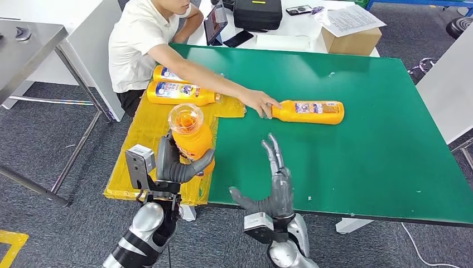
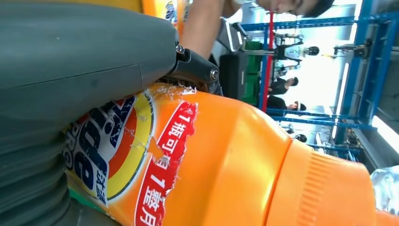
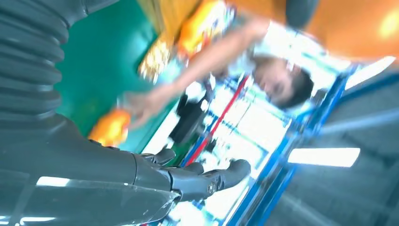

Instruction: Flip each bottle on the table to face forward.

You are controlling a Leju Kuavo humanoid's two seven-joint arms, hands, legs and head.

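The robot's left hand (image 1: 173, 164) holds an orange plastic bottle with a clear cap (image 1: 191, 134). Its fingers (image 1: 196, 163) wrap tight around the bottle's body. The bottle stands up over the near left side of the green table (image 1: 357, 162), above a yellow plastic sheet (image 1: 142, 134) that lies on the table's left edge. In the left wrist view, the held bottle (image 2: 211, 160) shows a label with blue, yellow and red on it, and the label's edge looks torn.

The right hand (image 1: 273, 187) hangs over the near edge of the table. It holds nothing. Its fingers (image 1: 274, 153) are spread apart and point to the far side, with the thumb out to the left. In the right wrist view, the fingers (image 3: 207, 179) also have nothing in them.

A person in a white shirt (image 1: 136, 42) sits at the far left of the table. The person's hand (image 1: 259, 103) touches the cap end of a second orange bottle with a blue and white label (image 1: 309, 111). This bottle lies on its side near the middle of the table, with its label facing up.

2 more orange bottles lie on their sides on the yellow sheet, at the far left. One is a long orange bottle (image 1: 181, 93) and the other, a bottle partly hidden behind the arm (image 1: 166, 73), lies just beyond it.

A cardboard box with papers on top (image 1: 350, 30) and a black case (image 1: 257, 14) sit on a white table past the green one.
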